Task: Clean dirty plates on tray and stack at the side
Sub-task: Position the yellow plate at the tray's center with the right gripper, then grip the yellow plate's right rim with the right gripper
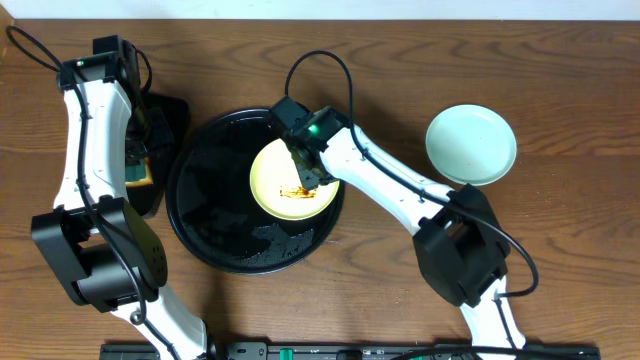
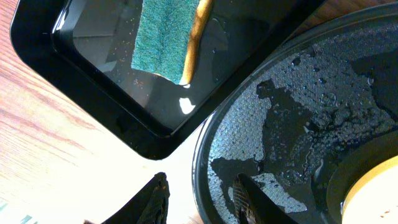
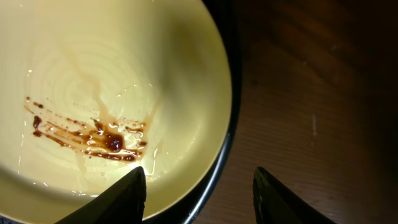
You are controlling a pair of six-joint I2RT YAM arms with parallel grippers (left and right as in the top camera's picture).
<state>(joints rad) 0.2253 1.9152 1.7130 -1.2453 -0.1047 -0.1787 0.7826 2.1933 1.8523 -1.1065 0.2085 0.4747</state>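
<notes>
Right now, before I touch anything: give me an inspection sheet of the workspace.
Surface: wooden table, brown grain.
Job's things: yellow plate with a brown smear, on the wet round tray; mint-green plate on the table to the tray's right, no smear visible.
Clutter: rectangular tray holding a sponge.
Grippers: left gripper open, raised above the rectangular tray; right gripper open, astride the yellow plate's edge.
Cables: black cable looping beyond the round tray.
Surroundings: nothing seen.

Top edge cuts off sponge [image 2: 163, 38], frame edges crop yellow plate [image 3: 124, 62]
</notes>
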